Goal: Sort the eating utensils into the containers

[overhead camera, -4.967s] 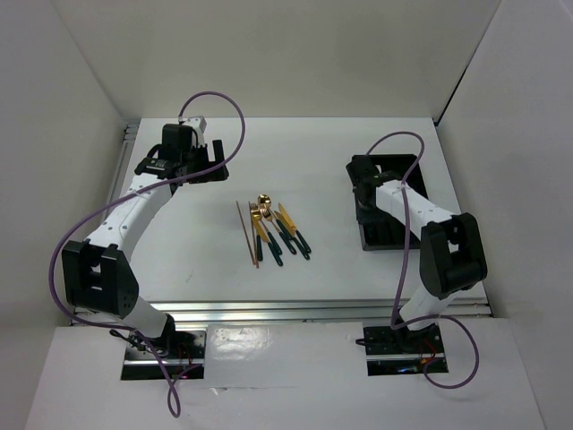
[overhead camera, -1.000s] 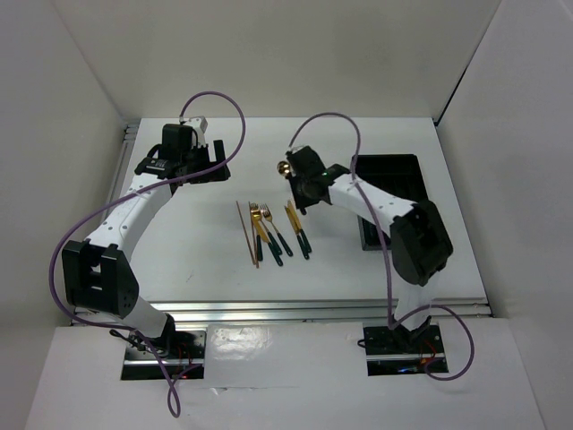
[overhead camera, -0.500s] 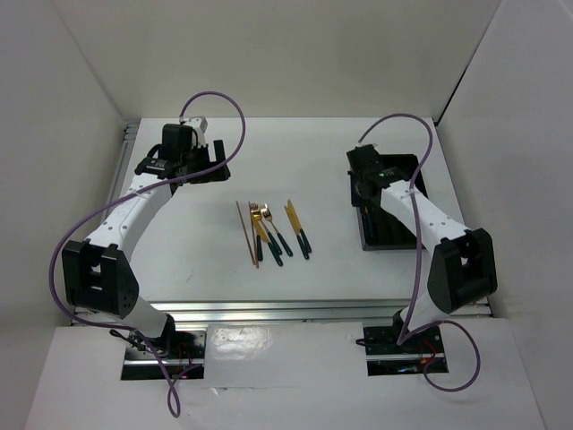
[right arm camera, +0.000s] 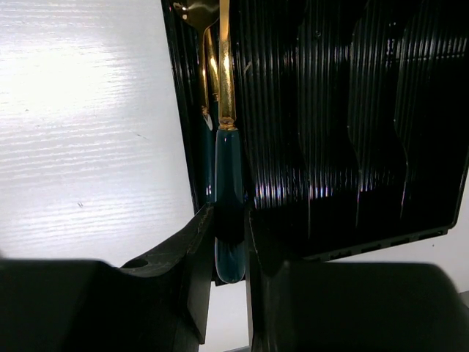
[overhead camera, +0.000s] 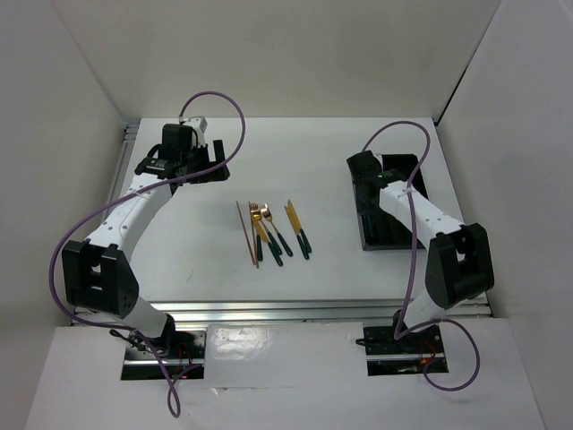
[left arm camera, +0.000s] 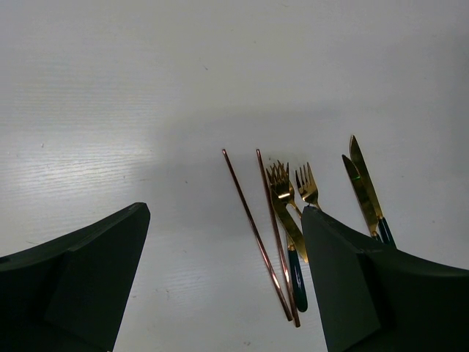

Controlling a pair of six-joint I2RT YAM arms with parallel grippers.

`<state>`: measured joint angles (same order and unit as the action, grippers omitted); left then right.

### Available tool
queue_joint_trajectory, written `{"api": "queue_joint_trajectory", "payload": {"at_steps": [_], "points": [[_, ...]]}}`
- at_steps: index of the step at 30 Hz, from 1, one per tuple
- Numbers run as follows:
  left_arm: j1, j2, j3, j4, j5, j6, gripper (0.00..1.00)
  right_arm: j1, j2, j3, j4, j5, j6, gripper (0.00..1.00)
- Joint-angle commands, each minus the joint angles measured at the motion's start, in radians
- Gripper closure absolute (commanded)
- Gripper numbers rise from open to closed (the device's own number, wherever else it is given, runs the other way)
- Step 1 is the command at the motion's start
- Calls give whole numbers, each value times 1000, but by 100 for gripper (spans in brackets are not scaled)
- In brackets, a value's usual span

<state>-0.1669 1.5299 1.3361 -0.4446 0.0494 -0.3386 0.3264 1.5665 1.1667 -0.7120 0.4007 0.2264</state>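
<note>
My right gripper (right arm camera: 229,220) is shut on the dark teal handle of a spoon (right arm camera: 227,169). Its gold neck points along the left compartment of the black tray (right arm camera: 352,110), and its head runs out of frame. A second teal-handled utensil (right arm camera: 206,81) lies in that compartment beside it. From above, the right gripper (overhead camera: 365,175) hangs over the tray's (overhead camera: 405,167) left side. On the table lie two chopsticks (left arm camera: 256,227), two gold forks (left arm camera: 282,191) and three gold knives (left arm camera: 363,183). My left gripper (left arm camera: 226,213) is open and empty, above and left of them.
The loose utensils (overhead camera: 273,231) form a small cluster in the middle of the white table. White walls close in the left, back and right sides. A metal rail (overhead camera: 313,309) runs along the near edge, in front of the arm bases.
The right arm has swung right with the spoon, from above the table's middle to the tray's left compartment. The left arm and the utensils on the table have stayed put.
</note>
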Motion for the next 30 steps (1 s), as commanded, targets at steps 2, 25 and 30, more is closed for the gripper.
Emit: {"api": "queue_joint_trajectory", "payload": {"at_steps": [2, 25, 30], "points": [[3, -16, 32, 18, -11, 21, 0, -7, 38, 7, -6, 9, 10, 94], [3, -16, 32, 9, -20, 21, 0, -7, 79, -2, 3, 30, 10, 66], [3, -16, 32, 9, -11, 21, 0, -7, 53, 7, 3, 49, 19, 61]]}}
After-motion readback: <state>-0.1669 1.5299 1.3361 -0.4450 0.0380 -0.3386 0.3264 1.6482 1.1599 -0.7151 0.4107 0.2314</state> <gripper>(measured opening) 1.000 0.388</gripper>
